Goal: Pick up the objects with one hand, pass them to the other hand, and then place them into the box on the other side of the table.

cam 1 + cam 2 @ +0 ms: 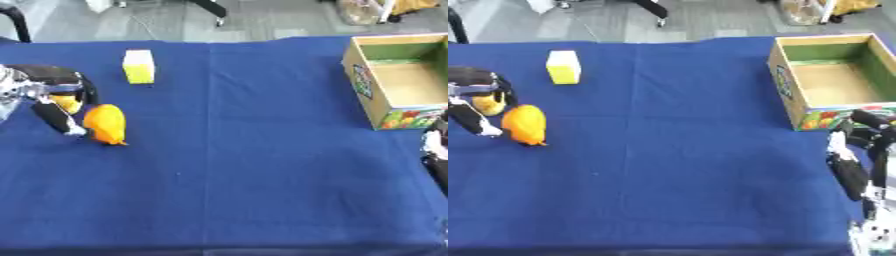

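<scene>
An orange rounded object point(106, 124) lies on the blue tablecloth at the left. My left hand point(42, 80) comes in from the left edge just beside it, open. One finger point(58, 118) reaches down to the object's left side and another arches above it. In the gap between them shows a small yellow-orange piece point(66, 103); I cannot tell whether it belongs to the orange object. A yellow block point(138, 66) stands farther back. The open cardboard box point(791, 87) sits at the far right. My right hand point(852, 172) rests open at the lower right, fingers up.
The blue cloth point(245, 165) covers the whole table, with a wide bare stretch between the left objects and the box. Grey floor and chair legs lie beyond the far edge.
</scene>
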